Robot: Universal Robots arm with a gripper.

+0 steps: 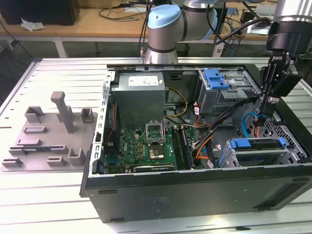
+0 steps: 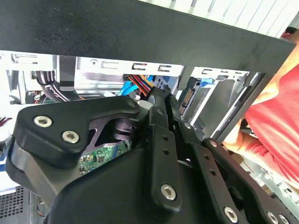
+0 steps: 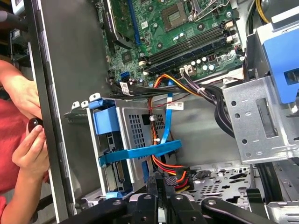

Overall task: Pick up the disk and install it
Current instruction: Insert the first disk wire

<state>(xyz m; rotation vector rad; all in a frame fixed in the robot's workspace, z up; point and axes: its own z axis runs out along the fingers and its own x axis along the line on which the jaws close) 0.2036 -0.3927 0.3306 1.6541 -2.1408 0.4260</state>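
Observation:
The disk (image 1: pixel 261 145), silver-grey in a blue carrier (image 3: pixel 106 122), sits in the metal drive cage (image 3: pixel 135 133) at the lower corner of the open computer case (image 1: pixel 195 190), on the exterior view's right. My gripper (image 1: pixel 262 122) hangs point-down just above and behind that cage, beside the blue data cable (image 3: pixel 163 121) and the red-orange-yellow power wires (image 3: pixel 175 170). In both wrist views its black fingers (image 3: pixel 153 186) lie close together, not quite shut, most likely with something thin between them. The fingertips (image 2: pixel 156 100) point at the bundle of coloured wires.
A second blue carrier (image 1: pixel 216 78) sits in the upper cage. Inside the case are the motherboard (image 1: pixel 146 146) and the power supply (image 1: pixel 139 92). A grey fixture tray (image 1: pixel 48 136) lies at the exterior view's left. A person's hands (image 3: pixel 23 140) and red sleeve (image 2: pixel 275 126) are just outside the case wall.

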